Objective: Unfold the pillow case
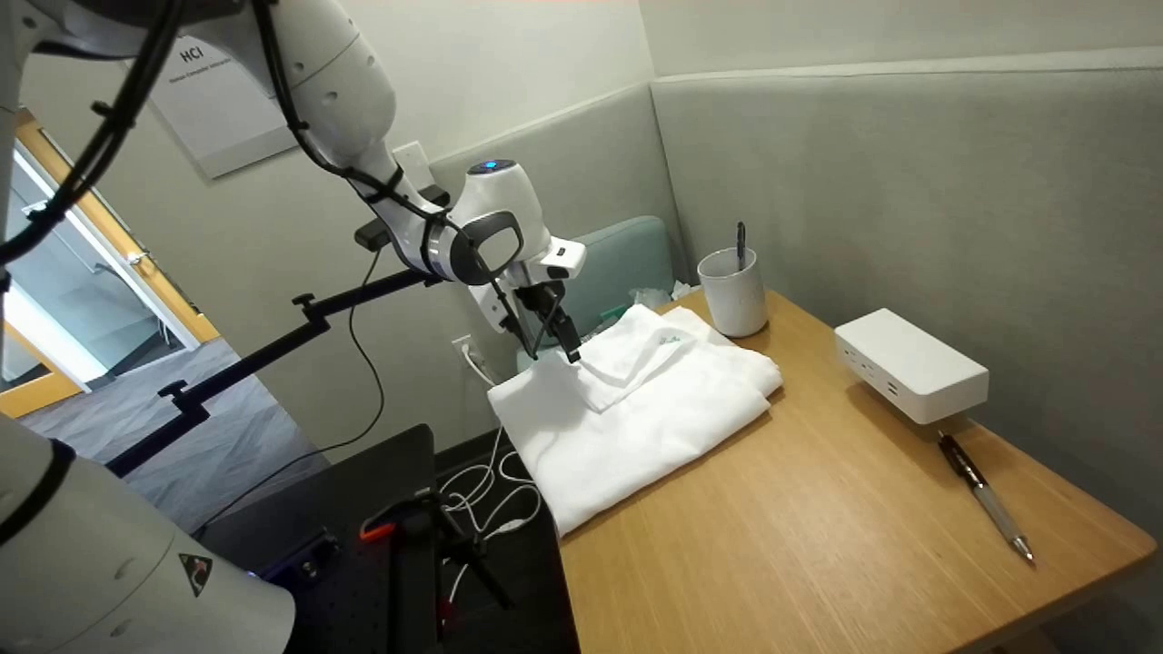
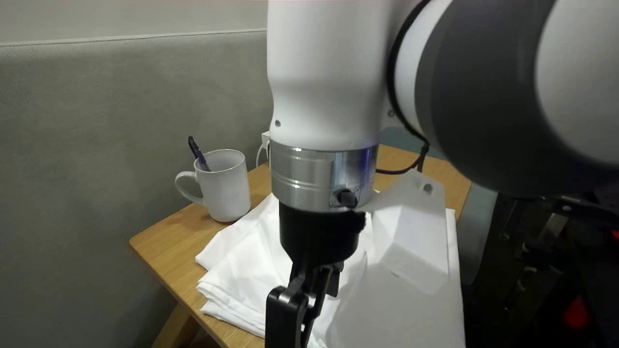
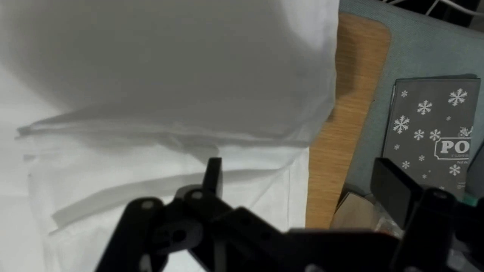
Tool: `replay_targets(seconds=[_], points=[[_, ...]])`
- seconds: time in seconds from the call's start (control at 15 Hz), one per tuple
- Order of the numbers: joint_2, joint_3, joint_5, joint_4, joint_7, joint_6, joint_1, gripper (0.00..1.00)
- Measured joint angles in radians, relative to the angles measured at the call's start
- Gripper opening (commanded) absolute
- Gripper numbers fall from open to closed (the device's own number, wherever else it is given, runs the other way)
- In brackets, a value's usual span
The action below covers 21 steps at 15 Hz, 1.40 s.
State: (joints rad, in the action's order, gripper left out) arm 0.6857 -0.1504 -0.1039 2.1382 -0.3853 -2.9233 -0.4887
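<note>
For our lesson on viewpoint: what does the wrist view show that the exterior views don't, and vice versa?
Wrist view only: snowflake print on a grey packet.

Exterior only: a mug with a pen inside, in both exterior views; a white box and a loose pen, in an exterior view.

Shared: the pillow case, the wooden table and the jaws.

"HCI" on white wall sign [image 1: 223, 113], "PO" on grey snowflake-patterned package [image 3: 425, 119]
</note>
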Motion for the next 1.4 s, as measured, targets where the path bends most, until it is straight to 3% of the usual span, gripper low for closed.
replay_targets(seconds=[0.07, 0.13, 0.47, 0.8, 1.4], points=[[0.019, 0.011, 0.000, -0.017, -0.012, 0.001, -0.019, 0.75], [0.033, 0.020, 0.000, -0.031, -0.019, 0.002, -0.034, 0.74], [0.060, 0.076, 0.000, -0.061, -0.055, 0.002, -0.095, 0.34], [0.060, 0.101, 0.000, -0.072, -0.058, 0.002, -0.111, 0.00], [0.036, 0.094, 0.000, -0.070, -0.045, 0.002, -0.103, 0.01]])
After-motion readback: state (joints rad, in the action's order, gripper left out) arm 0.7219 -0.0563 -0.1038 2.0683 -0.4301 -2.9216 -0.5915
